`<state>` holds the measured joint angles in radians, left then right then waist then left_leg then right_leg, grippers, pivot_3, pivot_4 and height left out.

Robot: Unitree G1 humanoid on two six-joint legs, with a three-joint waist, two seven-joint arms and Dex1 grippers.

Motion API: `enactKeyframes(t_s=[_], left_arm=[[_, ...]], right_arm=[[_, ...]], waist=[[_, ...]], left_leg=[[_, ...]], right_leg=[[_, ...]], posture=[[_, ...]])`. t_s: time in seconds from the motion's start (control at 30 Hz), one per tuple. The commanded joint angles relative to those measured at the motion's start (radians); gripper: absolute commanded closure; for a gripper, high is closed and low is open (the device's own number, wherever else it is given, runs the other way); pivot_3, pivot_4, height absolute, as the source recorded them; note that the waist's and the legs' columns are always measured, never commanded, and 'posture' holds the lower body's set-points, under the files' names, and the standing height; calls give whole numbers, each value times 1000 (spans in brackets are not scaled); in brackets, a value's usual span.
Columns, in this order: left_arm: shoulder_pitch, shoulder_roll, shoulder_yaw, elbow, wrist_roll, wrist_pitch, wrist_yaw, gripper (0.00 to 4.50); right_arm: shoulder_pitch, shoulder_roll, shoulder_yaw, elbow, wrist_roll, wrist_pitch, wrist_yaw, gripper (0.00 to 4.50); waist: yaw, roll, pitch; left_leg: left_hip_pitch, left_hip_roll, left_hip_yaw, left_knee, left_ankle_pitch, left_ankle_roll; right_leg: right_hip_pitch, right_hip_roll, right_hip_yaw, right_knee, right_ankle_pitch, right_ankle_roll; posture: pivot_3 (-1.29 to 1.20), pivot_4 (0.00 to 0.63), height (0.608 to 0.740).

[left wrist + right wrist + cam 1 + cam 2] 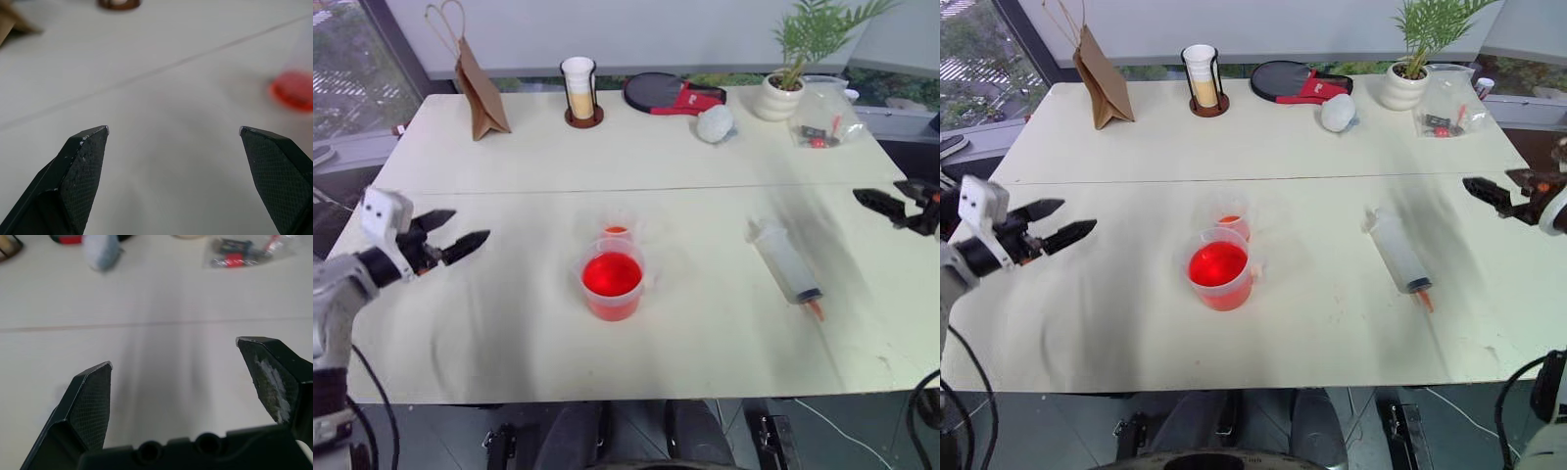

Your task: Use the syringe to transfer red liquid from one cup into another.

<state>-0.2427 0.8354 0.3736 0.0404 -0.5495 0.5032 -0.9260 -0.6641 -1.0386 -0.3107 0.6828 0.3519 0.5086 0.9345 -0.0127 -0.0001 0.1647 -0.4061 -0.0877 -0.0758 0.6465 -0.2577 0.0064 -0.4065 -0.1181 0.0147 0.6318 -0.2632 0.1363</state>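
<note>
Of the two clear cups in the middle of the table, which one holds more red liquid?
The wider beaker, nearer the table's front edge. Its red liquid spreads wide, while the narrower cup just behind it shows only a little.

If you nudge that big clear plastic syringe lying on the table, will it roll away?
Probably some: the big clear plastic syringe lies flat on a round barrel. Its plunger flange may stop it. Smooth plastic likely slips in fingers.

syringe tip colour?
Orange-red, at the near end of the syringe lying on the table; clearest in the right eye view.
</note>
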Motion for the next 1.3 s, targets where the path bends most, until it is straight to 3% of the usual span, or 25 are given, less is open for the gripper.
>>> enactKeyframes(t_s=[0.03, 0.2, 0.47, 0.57, 1.0, 1.1, 1.23, 1.3], left_arm=[[-118, 101, -55, -59, -71, 93, -132, 67], [-268, 200, -174, -119, -90, 150, -284, 67], [-417, 186, -291, -167, -75, 146, -382, 67], [-445, 154, -284, -184, -100, 163, -367, 67], [-366, 105, -273, -280, -114, 174, -288, 67], [-341, 104, -269, -293, -108, 165, -272, 0], [-315, 100, -269, -300, -98, 149, -252, 0], [-307, 98, -265, -296, -94, 143, -242, 0]], right_arm=[[-80, -74, 125, -94, -27, 138, 130, 0], [-190, -135, 327, -200, -54, 332, 328, 0], [-324, -90, 600, -145, -211, 413, 456, 0], [-333, -68, 638, -117, -223, 440, 503, 0], [-351, 120, 695, 59, -365, 363, 389, 0], [-338, 148, 713, 36, -395, 355, 374, 918], [-342, 171, 696, 31, -408, 367, 355, 2946], [-349, 173, 681, 17, -398, 400, 365, 2969]], waist=[[-2, 0, 0], [-5, 4, 2], [-6, 3, 4], [-4, 3, 4], [-4, 3, 4], [-4, 3, 4], [-5, 2, 3], [-5, 2, 3]], left_leg=[[0, 0, 0, 0, 0, 0], [-3, 0, 0, -1, 0, 1], [-3, 0, 1, 0, 0, 1], [-3, -1, 1, 0, 0, 1], [-3, -1, 1, 1, 3, -5], [-3, -1, 1, 1, 3, -5], [-3, -1, 1, 1, 3, -5], [-3, -1, 1, 1, 3, -6]], right_leg=[[-1, 0, 0, 0, 0, 0], [-4, 0, -1, 0, 0, 0], [-4, 1, -1, 1, 0, 0], [-4, 1, -1, 1, 0, 1], [-5, 1, -1, 3, 0, 1], [-4, 2, -1, 3, 0, 1], [-4, 2, -1, 3, 0, 1], [-4, 2, -1, 3, 0, 1]], posture=[[0, 150, 739], [0, 150, 739], [0, 150, 739], [0, 150, 739], [0, 150, 739], [0, 150, 739], [0, 150, 739], [0, 150, 739]])
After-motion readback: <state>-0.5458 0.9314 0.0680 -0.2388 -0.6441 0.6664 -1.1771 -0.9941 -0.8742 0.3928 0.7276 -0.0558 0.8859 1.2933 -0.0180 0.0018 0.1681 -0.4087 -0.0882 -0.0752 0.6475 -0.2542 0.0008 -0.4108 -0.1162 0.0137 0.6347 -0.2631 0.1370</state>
